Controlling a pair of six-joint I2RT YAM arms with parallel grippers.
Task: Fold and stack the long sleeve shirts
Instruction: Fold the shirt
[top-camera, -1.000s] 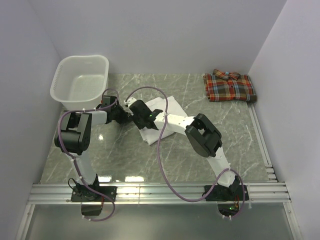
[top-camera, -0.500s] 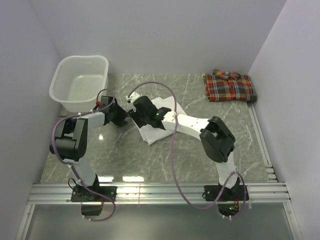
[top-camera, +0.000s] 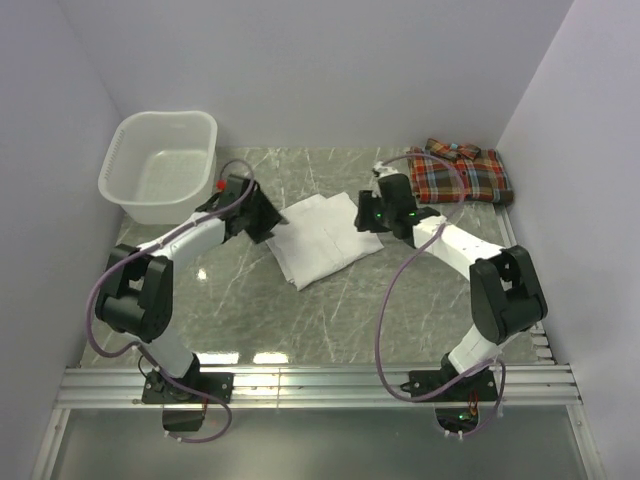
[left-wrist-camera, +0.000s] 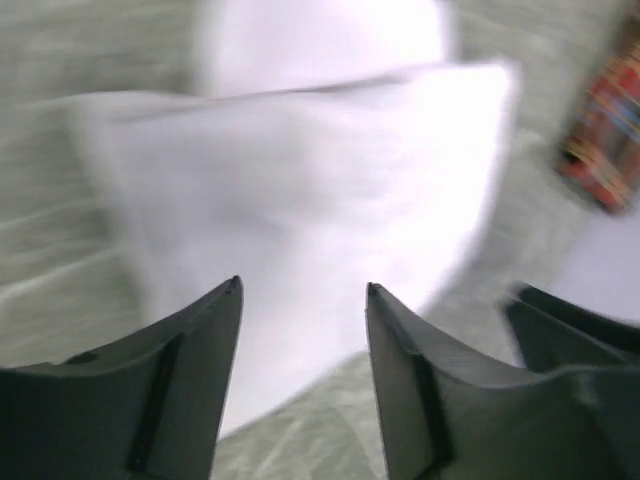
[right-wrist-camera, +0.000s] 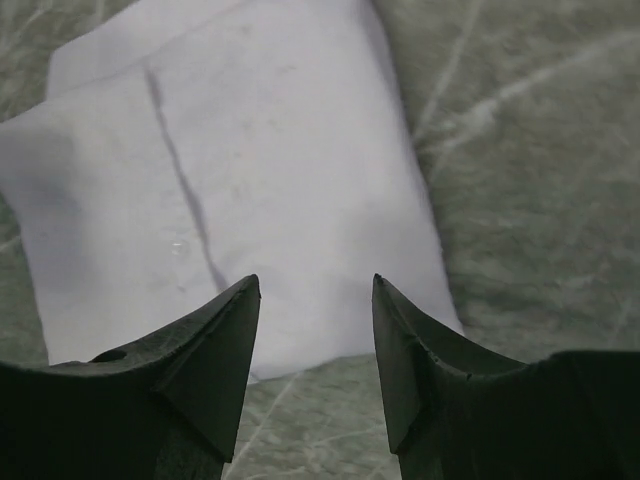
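Centred on the grey-green marbled bench (top-camera: 350, 300): the plain white folded cloth shirt (top-camera: 322, 238).
It is flanked by the left end effector (top-camera: 268, 222) and the right end effector (top-camera: 366, 217), both spread apart with nothing gripped. Farther back, the red-orange plaid folded shirt (top-camera: 460, 172) is seen at the right corner and the white plastic laundry basket (top-camera: 165, 118) at the left.

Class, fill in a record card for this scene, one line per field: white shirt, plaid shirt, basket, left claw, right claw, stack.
white shirt: folded flat, mid-table, between both claws
plaid shirt: folded, far right corner, apart from the white one
basket: white plastic, far left corner
left claw: open, empty, by the white shirt's left edge
right claw: open, empty, by its right edge
stack: not yet made
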